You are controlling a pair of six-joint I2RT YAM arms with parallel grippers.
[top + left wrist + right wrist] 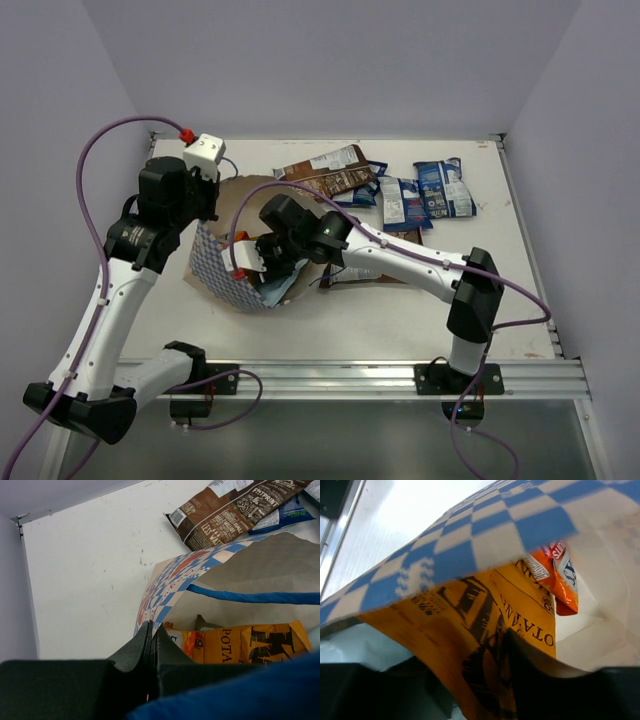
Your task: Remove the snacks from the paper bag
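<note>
The left end effector [151, 630] has its fingers pressed together on the rim of the paper bag [222, 268], pinching the checkered edge at the bag's left side. The bag lies open on the worktop [400, 320], with a blue cord handle [250, 597] across its mouth. The right end effector [268, 275] is inside the mouth, a finger on either side of an orange-yellow packet [485, 630]. Whether it clamps the packet cannot be told. An orange packet [560, 580] lies deeper in. To the right, outside the bag, two dark brown packets [330, 172] and three blue packets [402, 205] [445, 190] rest on the worktop.
</note>
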